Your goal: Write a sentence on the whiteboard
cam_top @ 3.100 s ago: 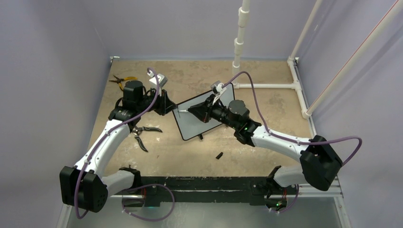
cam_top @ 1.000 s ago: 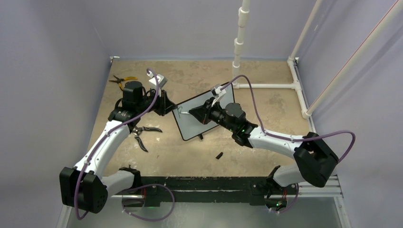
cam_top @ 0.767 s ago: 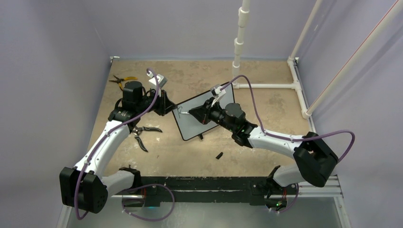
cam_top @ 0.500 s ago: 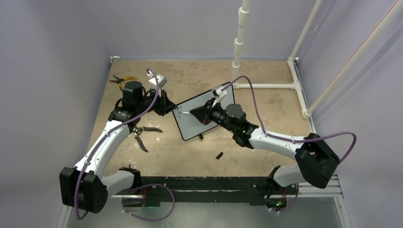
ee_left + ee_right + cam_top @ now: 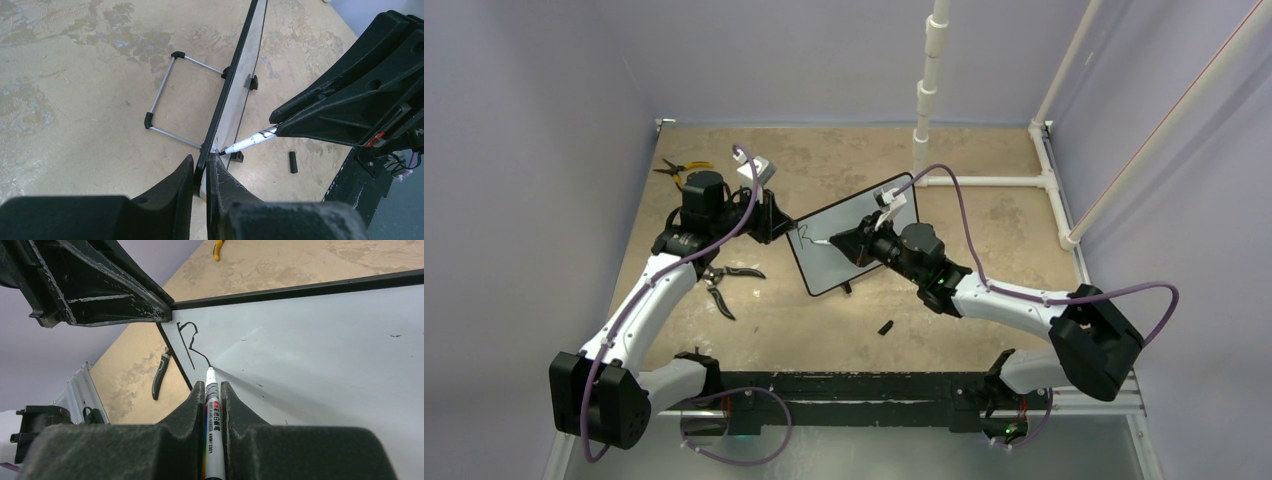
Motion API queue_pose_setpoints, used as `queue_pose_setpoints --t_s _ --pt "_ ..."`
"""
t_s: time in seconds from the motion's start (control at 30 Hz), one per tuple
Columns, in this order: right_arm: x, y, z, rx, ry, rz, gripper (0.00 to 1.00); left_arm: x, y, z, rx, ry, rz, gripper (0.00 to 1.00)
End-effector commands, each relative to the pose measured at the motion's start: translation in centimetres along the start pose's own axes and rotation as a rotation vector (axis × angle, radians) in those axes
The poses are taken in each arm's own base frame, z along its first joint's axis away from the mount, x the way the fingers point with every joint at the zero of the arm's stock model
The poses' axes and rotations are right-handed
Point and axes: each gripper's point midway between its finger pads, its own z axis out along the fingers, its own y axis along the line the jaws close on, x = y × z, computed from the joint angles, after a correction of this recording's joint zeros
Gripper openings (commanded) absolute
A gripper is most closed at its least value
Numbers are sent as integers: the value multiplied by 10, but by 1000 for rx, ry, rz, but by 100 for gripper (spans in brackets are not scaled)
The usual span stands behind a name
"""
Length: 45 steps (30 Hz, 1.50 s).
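"Black fingers on the right gripper [image 5: 209,390], are they closed on the marker [image 5: 211,410]?"

"Clamped tight on it, barrel straight out along the jaws, nib forward. The nib touches the whiteboard [image 5: 325,350] right at the tail of the one stroke there. That stroke is the start of the sentence [image 5: 189,337], and it looks like an R."

"And the other arm?"

"The left gripper [image 5: 200,167] pinches the board's frame at the end corner, jaws narrow with the frame between them. The R sits just beside that pinch."

"So which way does the writing go?"

"Away from the left gripper. From above, the board's long side runs from that held corner off toward the far right, and all the blank white lies on that side of the nib. I'd judge the right arm has to carry the marker along that axis, toward its own side. The face leans back on its wire stand [image 5: 165,95], so the nib must follow that tilt."

"Much done?"

"Barely one letter, I'd say."
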Motion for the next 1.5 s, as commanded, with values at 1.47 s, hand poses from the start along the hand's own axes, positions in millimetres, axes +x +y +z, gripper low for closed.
queue_pose_setpoints --t_s 1.47 --pt "-44 6 4 16 -116 -1 0 -13 -2 -5 2 -51 49 0"
